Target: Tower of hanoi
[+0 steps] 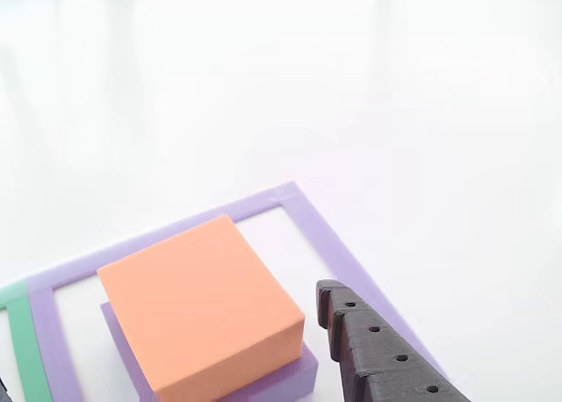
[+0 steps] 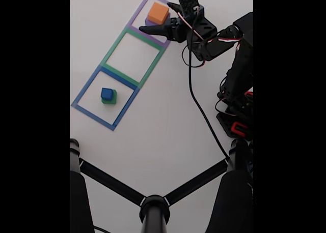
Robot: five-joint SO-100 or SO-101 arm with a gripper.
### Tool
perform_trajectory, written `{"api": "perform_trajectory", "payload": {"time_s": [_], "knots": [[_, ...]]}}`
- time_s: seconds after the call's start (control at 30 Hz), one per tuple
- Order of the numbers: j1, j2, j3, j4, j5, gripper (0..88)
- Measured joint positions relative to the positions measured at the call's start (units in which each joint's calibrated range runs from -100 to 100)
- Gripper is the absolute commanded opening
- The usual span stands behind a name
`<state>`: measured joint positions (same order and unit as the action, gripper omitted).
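An orange block [image 1: 198, 310] sits on top of a purple block [image 1: 290, 380] inside the purple taped square [image 1: 338, 253]. In the fixed view the orange block [image 2: 158, 12] lies between the two spread fingers of my gripper [image 2: 156, 17], which is open and straddles it. One black finger [image 1: 378, 349] shows to the right of the stack, apart from it. A small blue cube [image 2: 107, 93] rests on a green block [image 2: 110, 99] inside the blue taped square [image 2: 85, 85].
A green taped square [image 2: 113, 47] lies between the purple and blue ones with nothing in it. The arm's body and cables [image 2: 234, 75] stand to the right. A black camera stand [image 2: 153, 207] spreads along the bottom of the fixed view.
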<state>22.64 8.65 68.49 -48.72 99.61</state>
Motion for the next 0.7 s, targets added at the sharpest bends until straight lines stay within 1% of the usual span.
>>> {"api": "perform_trajectory", "payload": {"time_s": [0.53,0.7], "knots": [[-1.0,1.4,-0.5,0.0,0.0,45.4],[-1.0,1.4,-0.7,0.0,0.0,43.2]]}}
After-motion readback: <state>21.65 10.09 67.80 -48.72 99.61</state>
